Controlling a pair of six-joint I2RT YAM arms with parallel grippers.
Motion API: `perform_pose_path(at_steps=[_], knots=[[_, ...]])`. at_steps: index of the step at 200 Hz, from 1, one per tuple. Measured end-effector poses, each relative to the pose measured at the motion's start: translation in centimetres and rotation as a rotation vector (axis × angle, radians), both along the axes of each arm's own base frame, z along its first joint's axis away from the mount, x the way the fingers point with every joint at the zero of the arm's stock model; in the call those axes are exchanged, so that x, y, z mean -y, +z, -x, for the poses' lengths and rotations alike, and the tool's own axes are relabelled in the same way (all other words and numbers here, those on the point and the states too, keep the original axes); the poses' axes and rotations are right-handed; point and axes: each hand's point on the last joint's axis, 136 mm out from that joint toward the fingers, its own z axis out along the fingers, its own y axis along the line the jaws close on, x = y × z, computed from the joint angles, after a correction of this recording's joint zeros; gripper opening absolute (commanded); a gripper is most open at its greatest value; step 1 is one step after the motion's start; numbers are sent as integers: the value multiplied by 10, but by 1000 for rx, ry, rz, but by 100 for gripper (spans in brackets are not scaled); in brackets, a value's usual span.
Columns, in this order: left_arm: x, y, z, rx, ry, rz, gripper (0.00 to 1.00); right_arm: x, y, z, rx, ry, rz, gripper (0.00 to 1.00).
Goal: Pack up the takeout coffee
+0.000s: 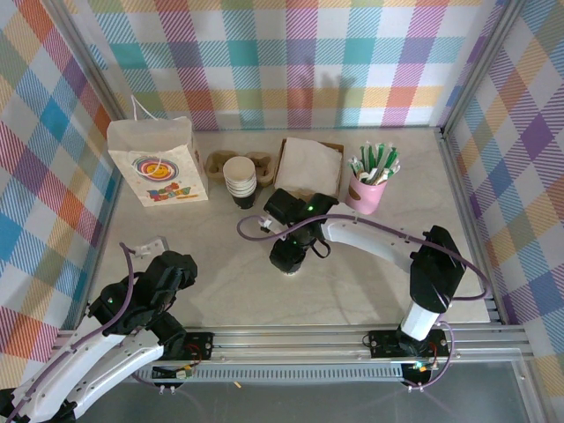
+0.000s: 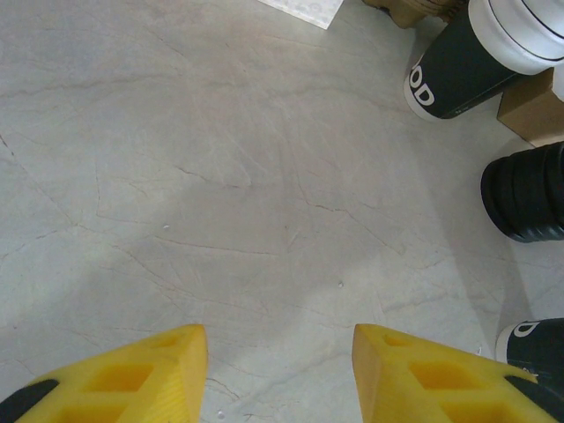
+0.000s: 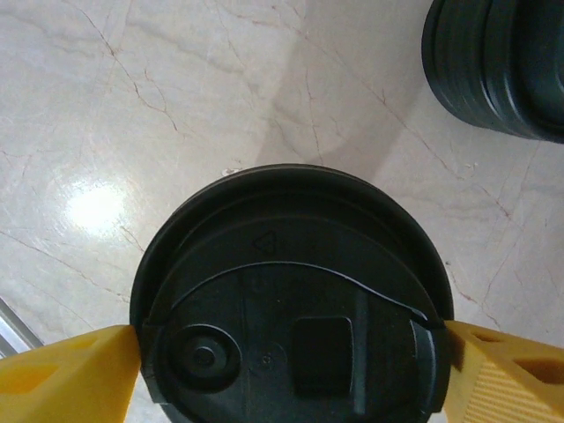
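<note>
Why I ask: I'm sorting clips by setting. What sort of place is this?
Likely a staged café counter inside a robot test cell: plaid walls, a marble-look table, and takeout supplies: a paper bag and stacked cups.

Between the fingers of the right gripper (image 3: 291,337), the takeout coffee (image 3: 282,256) hides its wall beneath its lid, near rim cut off; whether the fingers press it is unclear. Ahead-right of the gripper, a black ribbed stack (image 3: 498,66) is cropped.
</note>
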Motion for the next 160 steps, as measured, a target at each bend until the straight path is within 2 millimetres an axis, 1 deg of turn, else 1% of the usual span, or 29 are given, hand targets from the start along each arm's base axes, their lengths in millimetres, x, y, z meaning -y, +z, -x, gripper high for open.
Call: perform_pose_path(at_steps=[21,83,122,146,160], knots=[[0,0,0,1,-3,-2,48,0,0,0,1,-1,2,85],[5,1,-6,-1,-23,-22,48,3,0,-1,4,-4,14,78],[13,7,-13,11,-58,-34,49,7,-1,-2,11,-28,24,75],[25,14,-22,23,-110,-42,49,18,0,-2,14,-83,25,71],[34,20,-29,30,-141,-49,49,30,0,-1,10,-125,28,70]])
